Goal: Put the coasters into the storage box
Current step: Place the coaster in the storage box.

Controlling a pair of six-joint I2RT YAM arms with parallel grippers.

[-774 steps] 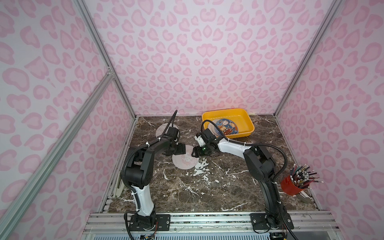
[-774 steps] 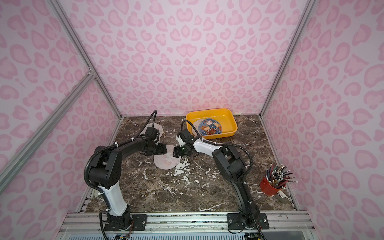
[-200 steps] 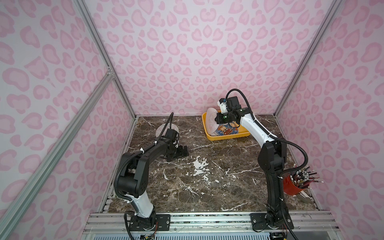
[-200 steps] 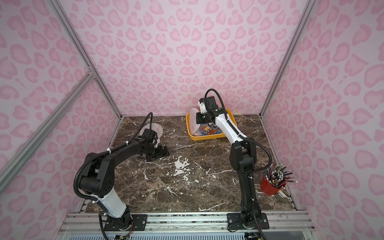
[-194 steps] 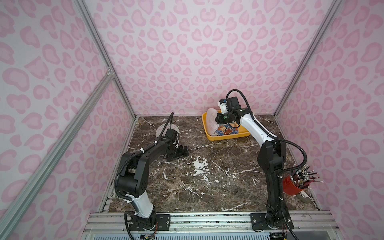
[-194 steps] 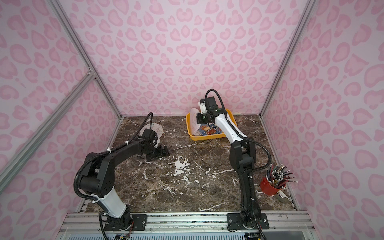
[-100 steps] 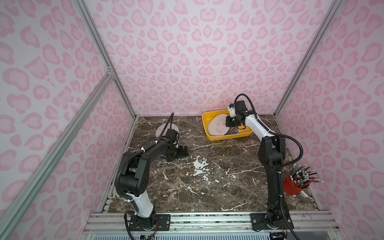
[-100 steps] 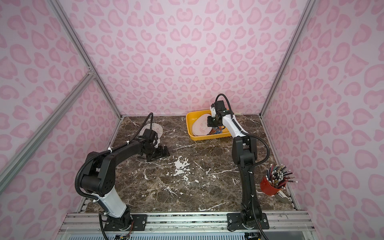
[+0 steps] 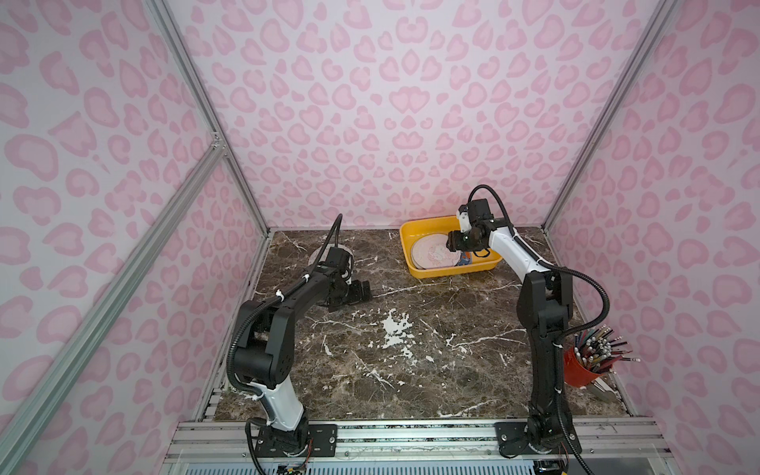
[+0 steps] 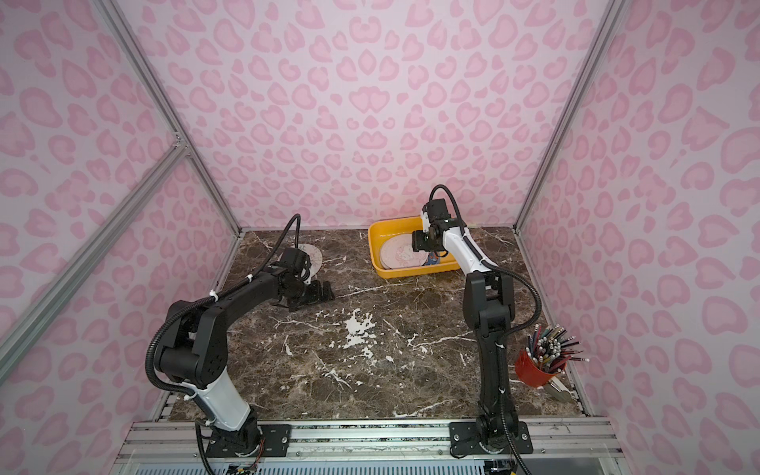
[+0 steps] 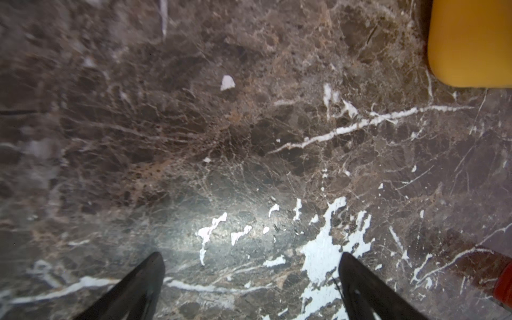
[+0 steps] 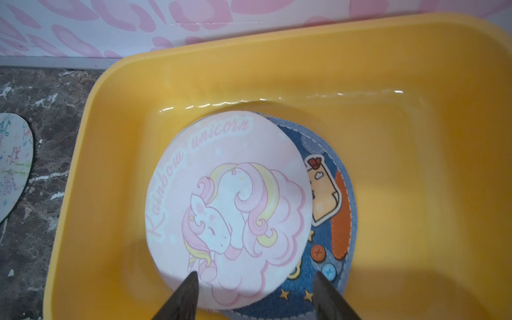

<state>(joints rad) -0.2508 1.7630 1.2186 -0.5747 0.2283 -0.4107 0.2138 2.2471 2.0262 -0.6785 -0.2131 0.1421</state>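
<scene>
Brown marble counter [image 9: 411, 362] carries one pale coaster [image 9: 317, 256] at its far left, near the back wall and partly hidden behind the left arm. The left pincer [image 11: 250, 257] hangs near it over bare stone, jaws wide apart and empty. That disc looks thin and lies flat on a hard surface. The likely trouble there is fingertips skating over it, or pushing it toward the wall instead of getting under its edge.

Further right, the right pincer [image 12: 255, 274] hovers over the yellow box [image 12: 83, 138], jaws apart and holding nothing. One tip sits well above the unicorn coaster [image 12: 227, 207]. A careless dip could snag that edge and flip the disc out, or bump the box's wall and shift it.

The box holds three coasters. The unicorn coaster lies flat, overlapping a blue-rimmed coaster [image 12: 332, 221] beneath it. At the far right a red cup [image 9: 575, 366] holds pencils, well apart from the box.
</scene>
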